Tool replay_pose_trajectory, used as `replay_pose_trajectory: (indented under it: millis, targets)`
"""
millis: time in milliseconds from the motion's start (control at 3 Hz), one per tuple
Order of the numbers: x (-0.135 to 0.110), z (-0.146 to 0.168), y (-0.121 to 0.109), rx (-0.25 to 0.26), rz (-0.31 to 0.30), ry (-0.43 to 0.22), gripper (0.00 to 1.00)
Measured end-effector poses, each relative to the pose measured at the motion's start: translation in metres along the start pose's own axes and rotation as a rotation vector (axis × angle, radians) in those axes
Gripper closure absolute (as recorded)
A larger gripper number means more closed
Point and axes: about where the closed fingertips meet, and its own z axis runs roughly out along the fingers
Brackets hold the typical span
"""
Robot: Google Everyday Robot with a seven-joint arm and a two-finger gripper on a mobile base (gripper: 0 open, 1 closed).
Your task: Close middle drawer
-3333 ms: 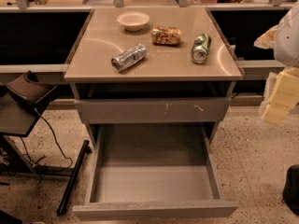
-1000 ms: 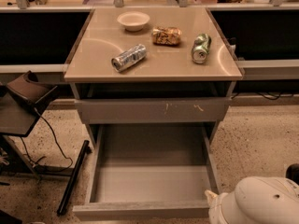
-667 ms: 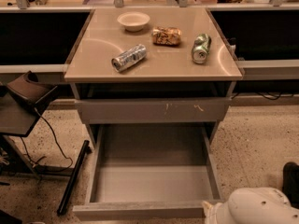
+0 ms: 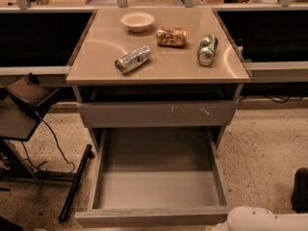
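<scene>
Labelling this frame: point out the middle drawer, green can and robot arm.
middle drawer (image 4: 154, 216), camera view, front panel's middle.
green can (image 4: 207, 49), camera view, its side.
robot arm (image 4: 269, 220), camera view, white shell, bottom right; gripper not in view.

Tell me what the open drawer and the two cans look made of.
Middle drawer: flat matte grey, no grain; painted board or laminate, perhaps. Silver can and green can: thin metal, glinting, the green one dented. The pincer is out of view; only a white arm shell shows bottom right.
</scene>
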Motion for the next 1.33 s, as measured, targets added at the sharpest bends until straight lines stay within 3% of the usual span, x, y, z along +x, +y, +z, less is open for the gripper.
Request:
replay_pose_trajectory:
  millis: [333, 667, 1000, 1333]
  targets:
    - [0.0, 0.019, -0.028, 0.027, 0.054, -0.03, 0.0]
    - [-0.021, 0.022, -0.051, 0.063, 0.055, -0.076, 0.0]
    - [-0.02, 0.022, -0.051, 0.063, 0.054, -0.076, 0.0]
    - [-0.074, 0.026, -0.061, 0.074, -0.015, -0.119, 0.0]
